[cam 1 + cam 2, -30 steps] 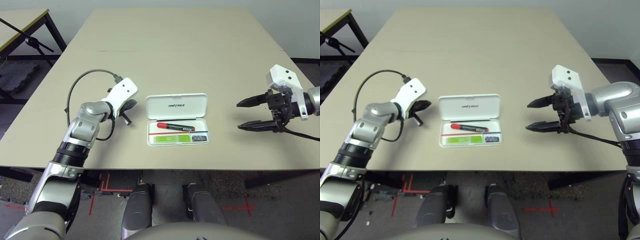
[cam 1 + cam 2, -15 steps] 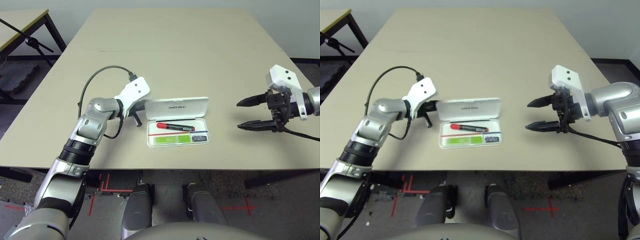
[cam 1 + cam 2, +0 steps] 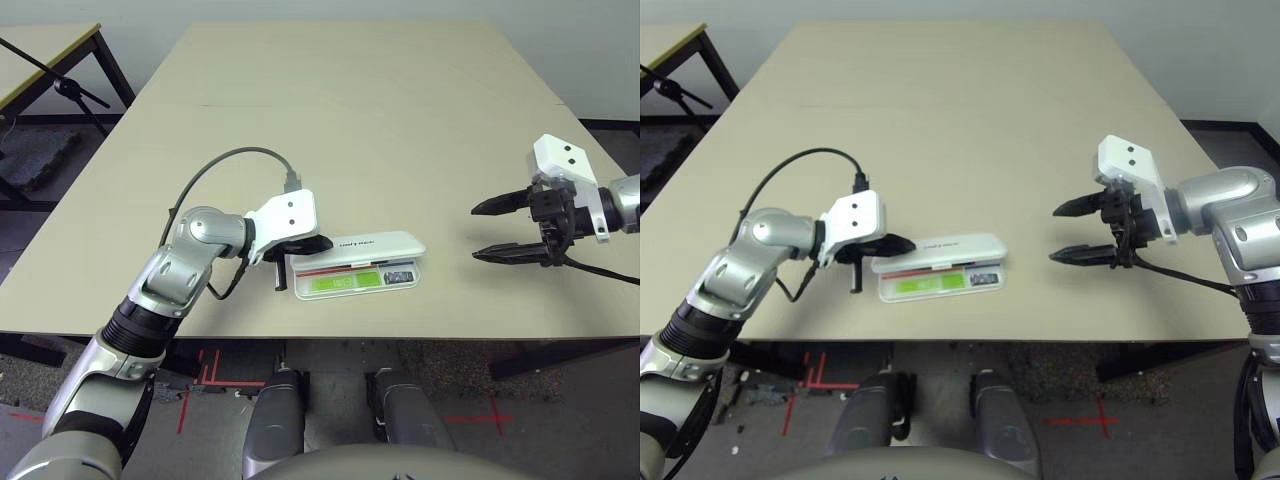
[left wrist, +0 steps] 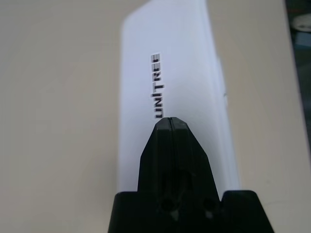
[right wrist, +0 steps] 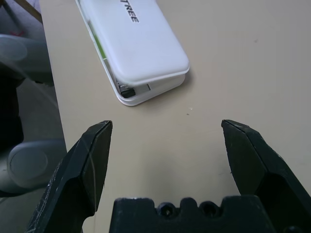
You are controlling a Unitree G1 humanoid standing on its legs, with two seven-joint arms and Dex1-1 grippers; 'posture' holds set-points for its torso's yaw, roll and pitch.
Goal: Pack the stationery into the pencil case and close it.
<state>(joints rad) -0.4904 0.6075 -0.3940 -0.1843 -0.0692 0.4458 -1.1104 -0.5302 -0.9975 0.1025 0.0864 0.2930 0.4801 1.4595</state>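
Note:
The white pencil case (image 3: 375, 245) lies near the table's front edge, its lid with dark lettering (image 4: 158, 85) tipped down almost onto the base. Through the front gap I see the lime-green highlighter (image 3: 340, 283) and the small dark block (image 3: 400, 276). The lid hides the marker. My left gripper (image 3: 322, 242) is shut, its joined fingertips (image 4: 171, 120) resting on the lid's left end. Off to the right, my right gripper (image 3: 475, 233) hovers open and holds nothing. It faces the case's right end (image 5: 141, 43) from a distance.
The beige table (image 3: 350, 120) stretches bare behind the case. A black cable (image 3: 225, 160) loops above my left forearm. Beyond the table's left side stand another table and a black stand (image 3: 60, 85). The case sits close to the front edge.
My left arm swung right and pushed the lid from lying flat open to almost down over the base. The right arm stayed where it was.

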